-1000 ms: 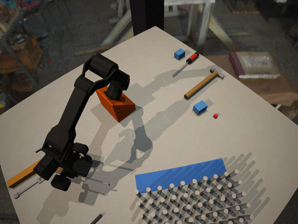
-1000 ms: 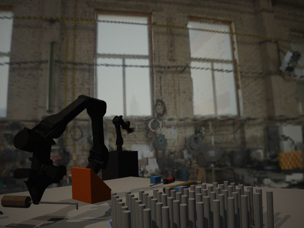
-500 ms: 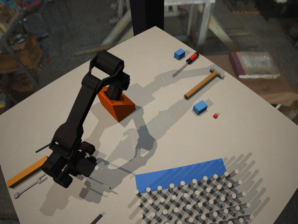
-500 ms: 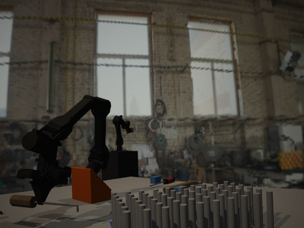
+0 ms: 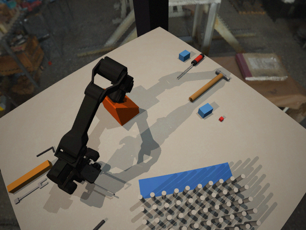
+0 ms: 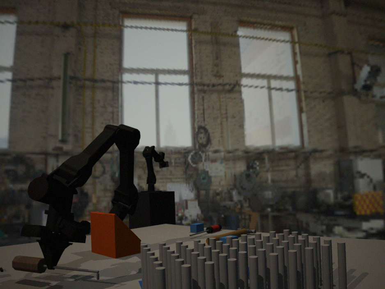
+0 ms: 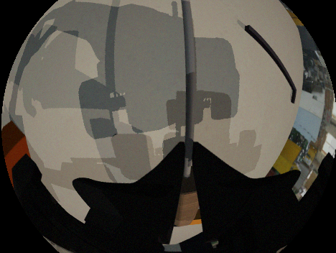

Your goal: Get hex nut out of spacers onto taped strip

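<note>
Clamped on the thin shaft of the hook tool [image 6: 74, 268], just ahead of its wooden handle [image 6: 28, 264]; gripper [image 6: 53, 264] pinched nearly together around the metal. Held a little above the table [image 5: 173, 138], near level, short bent tip pointing down in the exterior view. In the top view, long axis running from the claw toward about 4 o'clock, tip at [image 5: 114, 194]. Spacer field [image 5: 197, 205] also at about 4 o'clock from the claw, well apart, with the taped strip [image 5: 182, 179] along its near edge, at about 3 o'clock. Nut itself not visible anywhere, presumably hidden deep between the spacers. Probably needing next a carry toward the field, with the shaft aligned to one lane between rows. Risk: a swinging tip touching the outer spacers.
</note>
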`<state>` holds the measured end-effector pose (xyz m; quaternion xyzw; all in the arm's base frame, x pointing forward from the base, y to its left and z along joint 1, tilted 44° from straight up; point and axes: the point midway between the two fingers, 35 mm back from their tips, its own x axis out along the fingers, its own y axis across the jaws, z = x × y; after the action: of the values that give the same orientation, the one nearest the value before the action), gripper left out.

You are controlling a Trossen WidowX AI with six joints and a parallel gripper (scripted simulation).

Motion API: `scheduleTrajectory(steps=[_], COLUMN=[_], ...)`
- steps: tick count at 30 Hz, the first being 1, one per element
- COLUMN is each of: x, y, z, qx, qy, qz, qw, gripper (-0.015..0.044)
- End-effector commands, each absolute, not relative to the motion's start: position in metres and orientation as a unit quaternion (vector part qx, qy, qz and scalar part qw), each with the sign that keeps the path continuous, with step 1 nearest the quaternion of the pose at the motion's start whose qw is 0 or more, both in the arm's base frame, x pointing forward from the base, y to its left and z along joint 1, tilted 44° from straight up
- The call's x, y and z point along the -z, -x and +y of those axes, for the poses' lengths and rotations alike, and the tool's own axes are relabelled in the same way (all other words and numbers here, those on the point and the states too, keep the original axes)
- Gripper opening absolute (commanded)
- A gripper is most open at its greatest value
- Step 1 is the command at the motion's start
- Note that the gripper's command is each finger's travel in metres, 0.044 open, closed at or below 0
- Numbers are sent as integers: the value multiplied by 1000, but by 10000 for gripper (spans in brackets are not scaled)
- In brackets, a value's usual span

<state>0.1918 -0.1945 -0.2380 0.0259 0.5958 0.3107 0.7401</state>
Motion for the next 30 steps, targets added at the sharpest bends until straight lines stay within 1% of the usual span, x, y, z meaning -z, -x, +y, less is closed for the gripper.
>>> scheduleTrajectory(steps=[1, 18, 30], x=[242, 261, 259], y=[-193, -192, -191], z=[-190, -171, -174], qx=[-310, -312, -312], qy=[-27, -26, -26], qz=[595, 596, 596], qw=[741, 740, 739], gripper=[0, 0, 315])
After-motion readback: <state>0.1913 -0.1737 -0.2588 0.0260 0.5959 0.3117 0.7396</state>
